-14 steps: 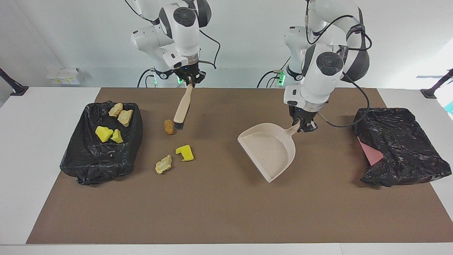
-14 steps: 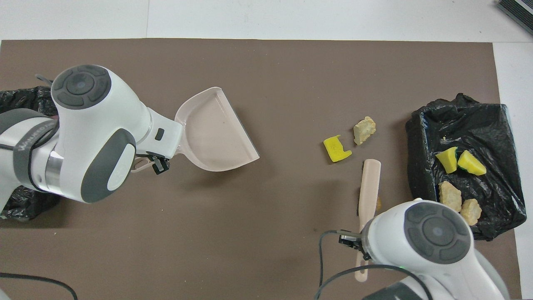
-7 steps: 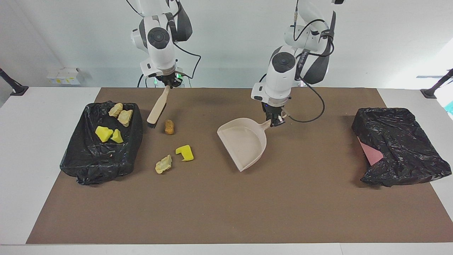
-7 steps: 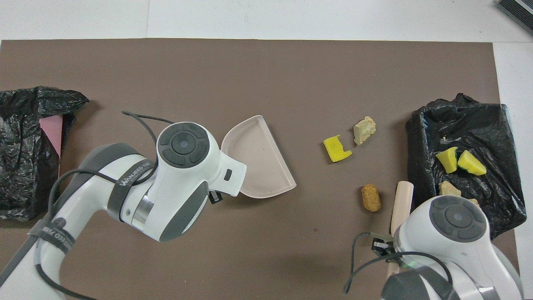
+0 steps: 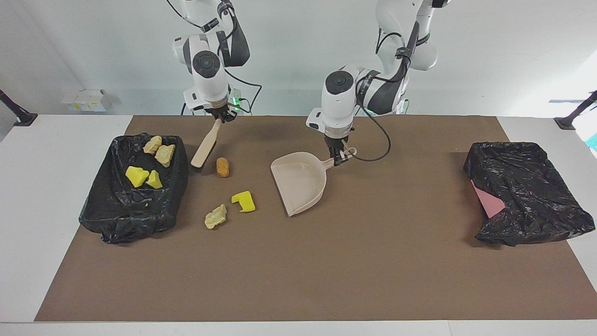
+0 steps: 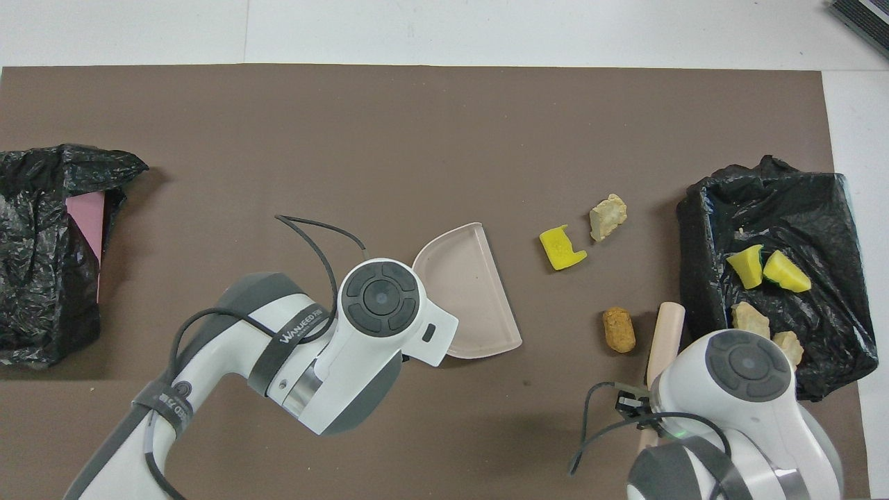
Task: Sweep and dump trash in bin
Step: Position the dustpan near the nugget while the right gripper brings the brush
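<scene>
Brown mat (image 5: 298, 270) covers most of a white table (image 5: 56, 196), with a white margin showing at each end.

Landmark: the black-lined bin (image 5: 135, 219) at the right arm's end of the mat.
- Inside it: two yellow sponge chunks (image 5: 142, 178) and two tan lumps (image 5: 159, 150), grouped in the part nearer the robots.
- On the mat just beside the bin, toward the left arm's end: a golden-brown lump (image 5: 223, 166), a notched yellow sponge piece (image 5: 244, 201) and a pale tan lump (image 5: 215, 216). All three lie apart from one another; the brown lump is nearest the robots.

Right gripper (image 5: 219, 115) is clamped on the end of the brush (image 5: 205, 146) handle. The brush slants down, its head between the bin's wall and the brown lump. Whether the bristles touch the mat is hard to judge from here.

Left gripper (image 5: 340, 156) is closed on the handle of the dustpan (image 5: 298, 182). The pan is near mid-mat, its straight open lip turned toward the bin, with bare mat between lip and scraps. The pan holds nothing.

A second black bag (image 5: 527, 196) with a pink patch showing lies at the left arm's end, well apart from the bin.

Open room: the whole strip of mat farther from the robots than the scraps and pan.
</scene>
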`<action>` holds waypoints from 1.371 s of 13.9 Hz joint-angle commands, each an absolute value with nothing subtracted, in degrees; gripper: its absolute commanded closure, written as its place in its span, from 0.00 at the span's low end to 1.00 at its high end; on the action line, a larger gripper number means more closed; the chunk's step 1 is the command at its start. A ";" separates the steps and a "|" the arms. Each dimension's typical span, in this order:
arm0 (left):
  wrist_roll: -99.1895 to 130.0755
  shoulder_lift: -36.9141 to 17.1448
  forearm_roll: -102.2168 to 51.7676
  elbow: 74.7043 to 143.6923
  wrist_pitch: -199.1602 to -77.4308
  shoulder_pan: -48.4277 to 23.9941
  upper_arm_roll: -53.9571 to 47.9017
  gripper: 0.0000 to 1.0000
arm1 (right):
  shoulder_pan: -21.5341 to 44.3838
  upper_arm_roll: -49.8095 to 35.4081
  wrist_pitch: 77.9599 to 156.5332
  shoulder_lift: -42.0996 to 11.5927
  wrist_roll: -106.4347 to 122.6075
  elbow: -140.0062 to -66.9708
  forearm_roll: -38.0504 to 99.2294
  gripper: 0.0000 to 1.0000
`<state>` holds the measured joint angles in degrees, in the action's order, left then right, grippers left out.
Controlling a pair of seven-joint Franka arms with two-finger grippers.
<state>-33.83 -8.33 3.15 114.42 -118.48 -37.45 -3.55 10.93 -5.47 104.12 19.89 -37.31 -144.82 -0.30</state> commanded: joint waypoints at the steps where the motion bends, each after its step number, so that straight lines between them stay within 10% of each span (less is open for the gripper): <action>1: -33.22 -7.29 4.31 115.49 -119.79 -39.73 -2.64 1.00 | 10.90 -5.89 107.75 12.42 -36.39 -141.43 -0.09 1.00; 12: -29.09 -9.14 4.31 115.66 -119.62 -40.08 -2.72 1.00 | 26.08 -6.15 107.24 2.38 -27.78 -125.79 10.90 1.00; 19: -29.09 -9.14 4.31 115.58 -118.04 -39.82 -2.72 1.00 | 20.13 -5.54 98.09 0.19 -10.57 -114.09 -0.94 1.00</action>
<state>-30.63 -9.48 3.15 114.82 -118.39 -38.84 -3.56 21.21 -5.22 98.90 2.83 -14.57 -117.01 3.02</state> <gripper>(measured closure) 0.692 0.740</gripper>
